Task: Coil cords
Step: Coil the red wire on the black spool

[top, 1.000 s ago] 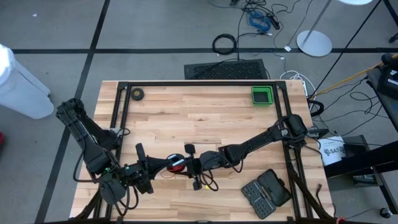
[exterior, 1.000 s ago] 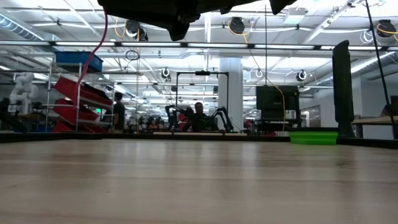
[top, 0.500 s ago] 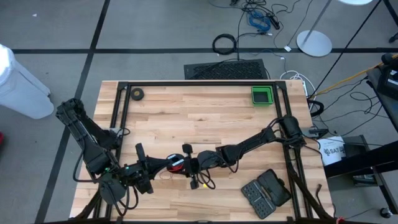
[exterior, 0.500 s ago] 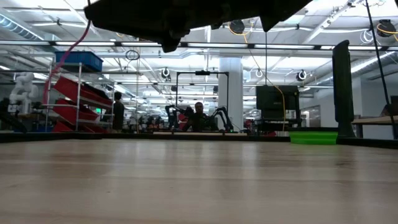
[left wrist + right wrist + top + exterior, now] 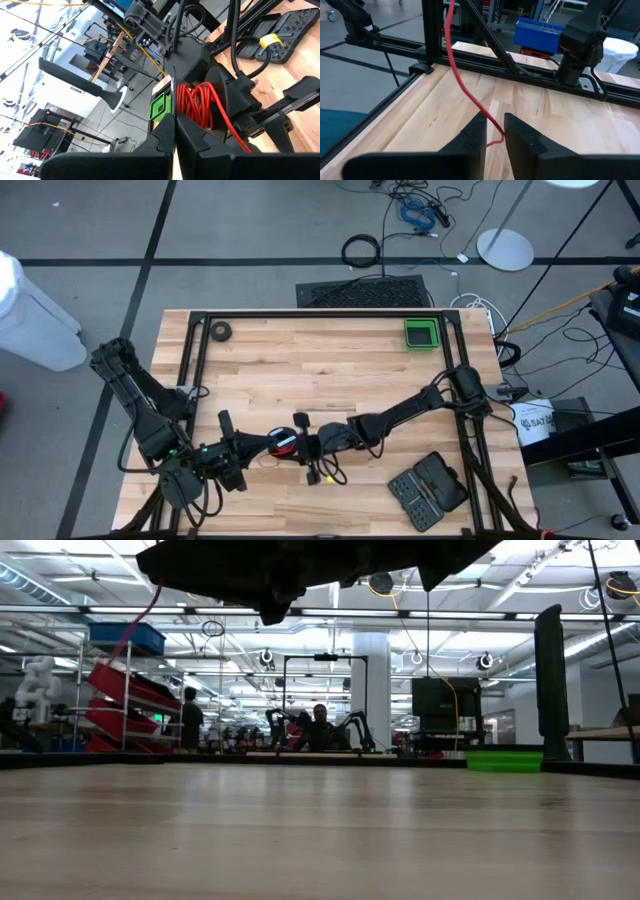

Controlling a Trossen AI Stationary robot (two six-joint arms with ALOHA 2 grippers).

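A tape roll (image 5: 221,331) sits on the surface (image 5: 300,370) far left, a green tray (image 5: 421,333) far right. The left gripper (image 5: 268,446), clamped on the spool's rim, meets the cords (image 5: 285,444) near the front; the right gripper (image 5: 494,134) pinches the red strand, seen only from its wrist.

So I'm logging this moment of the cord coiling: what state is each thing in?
left gripper: shut, fingers clamped on the rim of the cord spool.
right gripper: fingers close on either side of the red cord, raised above the table.
red cord: partly wound on the spool, its loose end running through the right gripper.
green tray: at the table's far edge, contents not visible.
dark case: lying open.
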